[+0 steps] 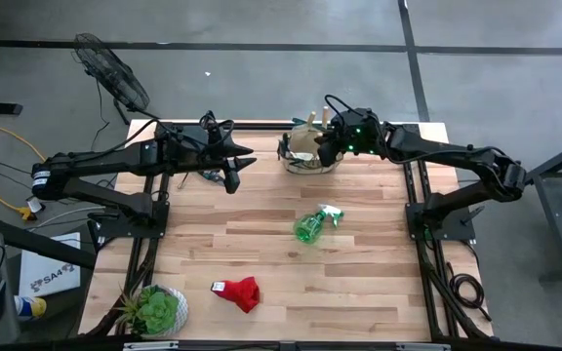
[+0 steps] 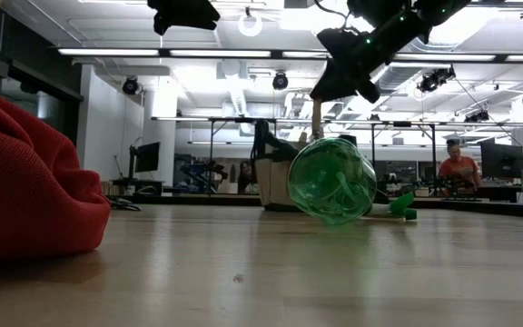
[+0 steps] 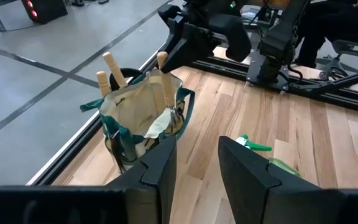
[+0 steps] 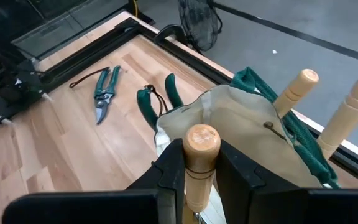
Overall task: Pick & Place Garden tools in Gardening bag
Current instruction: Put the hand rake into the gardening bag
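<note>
The right gripper (image 4: 194, 165) has its jaws clamped on the round-topped wooden handle of a garden tool (image 4: 201, 144), held upright directly over the open mouth of the gardening bag (image 1: 305, 152). In the high view that gripper (image 1: 326, 148) sits over the bag's 3 o'clock rim, at about 12 o'clock on the table (image 1: 359, 283), close to the far edge. Two more wooden handles (image 4: 296, 88) stand up out of the bag beside the held one, and the left wrist view shows all three poking from the tan canvas with its green trim.

The left gripper (image 3: 196, 163) has its jaws parted with nothing between them; it hovers above the table at roughly 10 o'clock (image 1: 234, 166), pointing toward the bag, well apart from it.

On the wood near the left arm lie pruning shears (image 4: 105, 91) with green handles, and a second green-handled pair (image 4: 155, 99) lies just beside the bag's base.

The green spray bottle (image 1: 312, 224) lies on its side near the table's centre, at 6 o'clock from the bag. The red glove (image 1: 240, 292) lies toward 7 o'clock near the front edge, and a potted plant (image 1: 156, 310) stands at the 8 o'clock corner.

A floor fan (image 1: 111, 70) stands off the table beyond the far-left corner. In the low view a person (image 2: 458, 169) in a red top sits in the room behind.
</note>
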`<action>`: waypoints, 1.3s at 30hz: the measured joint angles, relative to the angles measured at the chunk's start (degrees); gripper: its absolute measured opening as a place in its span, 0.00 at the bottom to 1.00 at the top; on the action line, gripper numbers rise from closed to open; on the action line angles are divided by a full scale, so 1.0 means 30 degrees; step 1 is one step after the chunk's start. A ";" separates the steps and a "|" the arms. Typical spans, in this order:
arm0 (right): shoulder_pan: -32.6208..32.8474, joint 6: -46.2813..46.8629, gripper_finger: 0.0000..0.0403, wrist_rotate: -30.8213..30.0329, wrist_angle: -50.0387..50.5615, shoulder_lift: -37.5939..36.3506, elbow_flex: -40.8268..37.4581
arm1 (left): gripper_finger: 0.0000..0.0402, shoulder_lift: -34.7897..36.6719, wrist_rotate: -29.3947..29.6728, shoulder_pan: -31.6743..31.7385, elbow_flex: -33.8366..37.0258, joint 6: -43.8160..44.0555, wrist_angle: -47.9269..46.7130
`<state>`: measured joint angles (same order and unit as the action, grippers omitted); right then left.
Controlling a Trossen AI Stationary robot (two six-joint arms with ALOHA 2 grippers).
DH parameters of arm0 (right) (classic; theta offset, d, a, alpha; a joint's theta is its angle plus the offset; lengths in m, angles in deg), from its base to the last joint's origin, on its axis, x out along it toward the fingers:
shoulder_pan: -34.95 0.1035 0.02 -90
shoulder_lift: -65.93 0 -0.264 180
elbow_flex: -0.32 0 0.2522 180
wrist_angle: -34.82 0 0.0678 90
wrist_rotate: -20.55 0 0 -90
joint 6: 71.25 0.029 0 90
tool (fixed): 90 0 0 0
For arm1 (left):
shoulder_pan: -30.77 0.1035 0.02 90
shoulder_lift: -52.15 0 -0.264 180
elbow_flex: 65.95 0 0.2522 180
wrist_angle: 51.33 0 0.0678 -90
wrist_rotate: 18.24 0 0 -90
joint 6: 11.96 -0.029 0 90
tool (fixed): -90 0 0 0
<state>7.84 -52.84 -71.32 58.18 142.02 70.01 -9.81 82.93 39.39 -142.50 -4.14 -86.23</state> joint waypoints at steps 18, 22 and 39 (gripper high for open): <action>-0.0007 0.1334 0.14 -0.0248 0.0204 0.0000 0.0000 | 0.29 0.0000 -0.0010 0.0000 0.0000 0.0074 -0.0002; -0.0007 0.1366 0.14 0.0151 0.0211 0.0000 0.0000 | 0.29 0.0000 -0.0017 0.0000 0.0000 0.0131 -0.0002; 0.0048 0.1430 0.17 0.0672 0.0189 0.0000 0.0000 | 0.29 0.0000 -0.0020 0.0000 -0.0007 0.0364 -0.0002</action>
<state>7.98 -48.55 -69.30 58.75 142.02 70.01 -9.81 82.87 39.39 -142.52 -3.05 -86.24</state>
